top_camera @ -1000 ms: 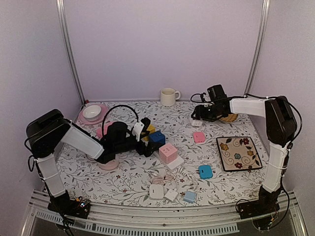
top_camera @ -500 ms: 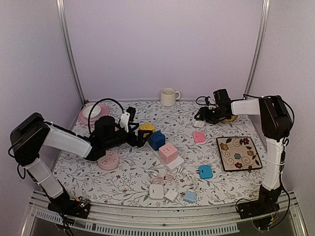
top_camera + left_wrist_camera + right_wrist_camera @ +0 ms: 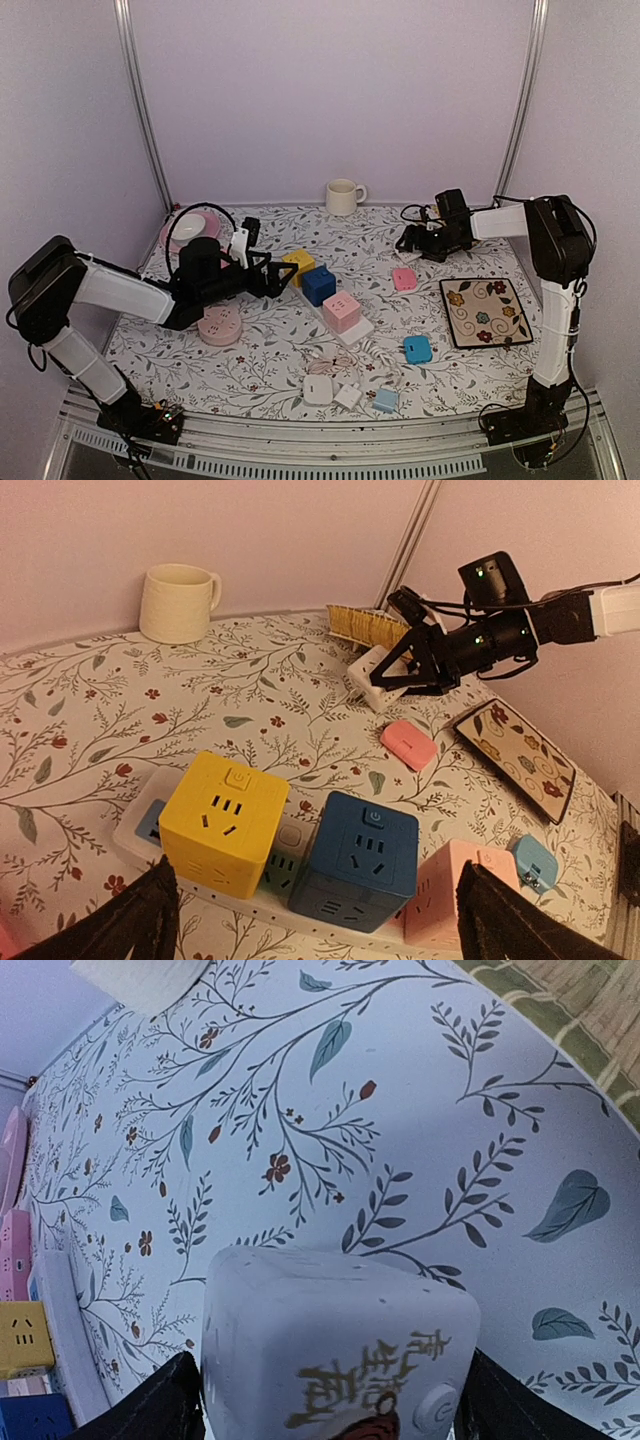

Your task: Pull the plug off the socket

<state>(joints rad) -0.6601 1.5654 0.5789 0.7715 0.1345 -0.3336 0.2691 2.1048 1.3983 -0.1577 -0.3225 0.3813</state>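
A white power strip point(image 3: 357, 331) holds three cube plugs in a row: yellow point(image 3: 297, 265), blue point(image 3: 319, 285) and pink point(image 3: 341, 311). My left gripper point(image 3: 277, 277) is open and empty just left of the yellow cube. In the left wrist view its fingers point(image 3: 140, 920) flank the yellow cube point(image 3: 225, 820) and blue cube point(image 3: 365, 865) from a short way off. My right gripper point(image 3: 412, 242) is at the back right, open around a white cube plug point(image 3: 340, 1330), also seen in the left wrist view point(image 3: 372, 683).
A cream mug point(image 3: 345, 196) stands at the back. A pink plate with a white bowl point(image 3: 188, 230) is back left, a round pink socket point(image 3: 218, 326) below my left arm. A pink adapter point(image 3: 404, 279), blue adapter point(image 3: 417, 349), floral plate point(image 3: 485, 312) and front adapters point(image 3: 330, 390) lie around.
My left gripper has drawn back to the left, away from the blue cube, and now sits beside the yellow one. My right gripper has shifted slightly right and down around the white cube.
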